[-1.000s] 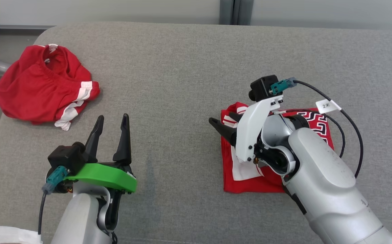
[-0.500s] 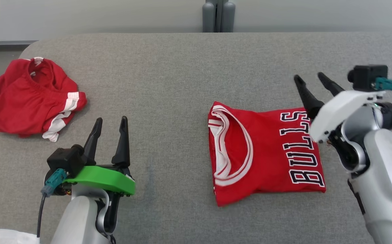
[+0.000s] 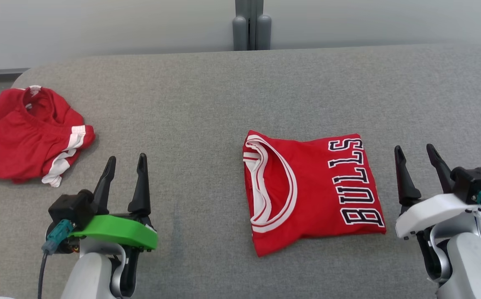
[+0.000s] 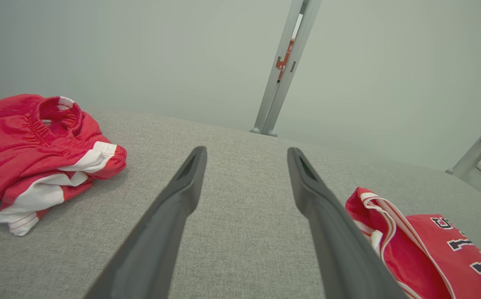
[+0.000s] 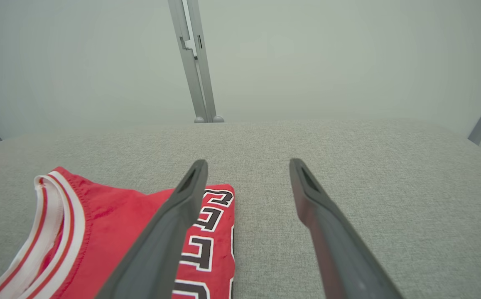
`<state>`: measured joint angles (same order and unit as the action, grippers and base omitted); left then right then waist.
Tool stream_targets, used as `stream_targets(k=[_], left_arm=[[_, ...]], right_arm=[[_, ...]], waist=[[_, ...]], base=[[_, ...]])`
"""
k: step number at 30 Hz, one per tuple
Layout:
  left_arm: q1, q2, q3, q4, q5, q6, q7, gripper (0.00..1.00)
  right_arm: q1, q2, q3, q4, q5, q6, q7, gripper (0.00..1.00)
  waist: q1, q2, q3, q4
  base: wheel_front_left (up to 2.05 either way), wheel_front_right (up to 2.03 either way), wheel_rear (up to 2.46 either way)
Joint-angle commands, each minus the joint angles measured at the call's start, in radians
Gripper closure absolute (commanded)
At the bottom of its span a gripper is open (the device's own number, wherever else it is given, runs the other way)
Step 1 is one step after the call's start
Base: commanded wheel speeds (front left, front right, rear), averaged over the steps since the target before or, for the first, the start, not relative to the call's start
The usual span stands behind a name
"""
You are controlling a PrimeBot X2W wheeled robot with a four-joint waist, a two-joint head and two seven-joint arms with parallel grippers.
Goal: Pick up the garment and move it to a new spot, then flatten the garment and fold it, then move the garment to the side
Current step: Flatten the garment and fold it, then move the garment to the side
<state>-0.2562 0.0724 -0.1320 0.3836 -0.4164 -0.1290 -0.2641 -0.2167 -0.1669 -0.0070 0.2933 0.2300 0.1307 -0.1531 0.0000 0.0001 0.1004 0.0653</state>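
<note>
Folded jersey (image 3: 313,191) lies flat on grey table (image 3: 207,95), at 9 o'clock from right gripper (image 3: 413,146). Left gripper (image 3: 126,157) and right both wide, empty. Judged light, limp, slick: pinch all layers at its 3 o'clock edge

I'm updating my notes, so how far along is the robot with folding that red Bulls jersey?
Done: the jersey lies folded in a flat rectangle on the grey table, right of centre. In hand: nothing; the left claw and right claw are open and clear of it. Left: possibly the move to the side, if this isn't its final spot. The red shorts sit crumpled at far left.
</note>
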Motion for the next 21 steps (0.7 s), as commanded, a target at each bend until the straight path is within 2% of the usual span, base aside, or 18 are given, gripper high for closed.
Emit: stream_targets(k=[1, 11, 21], left_arm=[[0.022, 0.004, 0.010, -0.011, 0.012, -0.003, 0.000, 0.00], [0.103, -0.005, 0.054, -0.056, 0.039, -0.003, 0.000, 0.00], [0.139, -0.011, 0.079, -0.073, 0.073, -0.003, 0.000, 0.00]], right_arm=[[0.019, 0.007, -0.005, 0.008, -0.013, 0.000, -0.028, 0.00], [0.046, 0.037, -0.008, 0.046, -0.049, 0.000, -0.082, 0.00], [0.009, 0.033, 0.021, 0.080, -0.019, 0.000, -0.056, 0.00]], waist=[[0.0000, -0.0001, -0.019, -0.018], [0.0000, -0.0001, -0.064, -0.054], [0.0000, -0.0001, -0.083, -0.068]], base=[[0.00, 0.00, 0.00], [0.00, 0.00, 0.00], [0.00, 0.00, 0.00]])
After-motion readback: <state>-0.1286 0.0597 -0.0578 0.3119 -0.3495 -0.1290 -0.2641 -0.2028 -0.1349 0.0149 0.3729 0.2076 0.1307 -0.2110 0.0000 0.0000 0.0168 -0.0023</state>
